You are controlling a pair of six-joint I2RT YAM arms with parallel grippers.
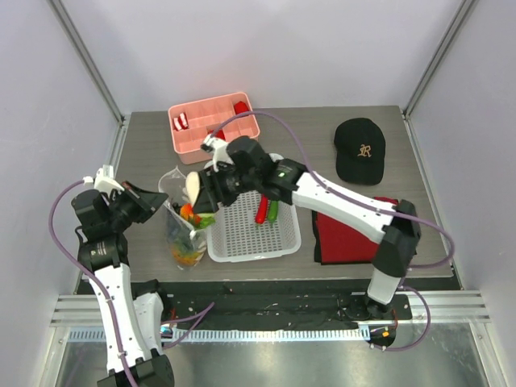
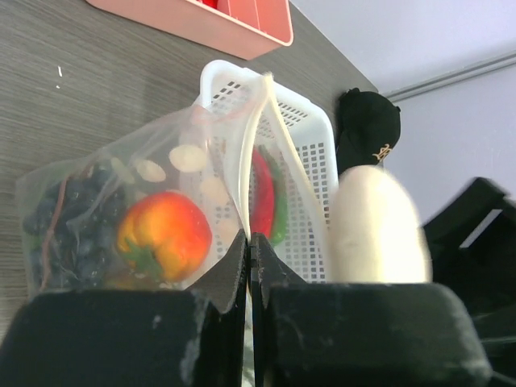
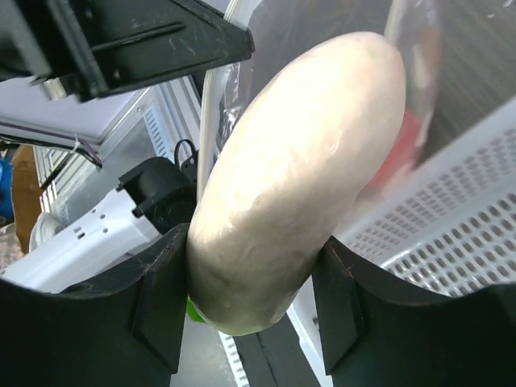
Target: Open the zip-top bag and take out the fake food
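Grey wood-grain table [image 1: 322,137] between white walls fills the top view. The zip-top bag [image 1: 184,238] stands at nine o'clock of the white basket [image 1: 242,234]. The left gripper [image 1: 164,201] is at the bag's ten o'clock rim. The right gripper [image 1: 198,190] sits over its mouth at twelve, clamped around a whitish piece [image 1: 193,185] of the fake food [image 1: 189,214].

From the left wrist, the jaws are pressed together on the bag's zip strip. A tomato [image 2: 165,234] and grapes [image 2: 56,218] lie inside, and the whitish piece shows at three o'clock, apparently outside the film.

From the right wrist, both fingers [image 3: 161,298] grip the piece near its lower end, with basket mesh at four o'clock.

Doing this well probably calls for a firm left pinch, so the bag neither tips nor rides up. The piece should lift straight clear of the mouth, swing toward three o'clock and be released low, since it looks smooth and rounded and could slip.
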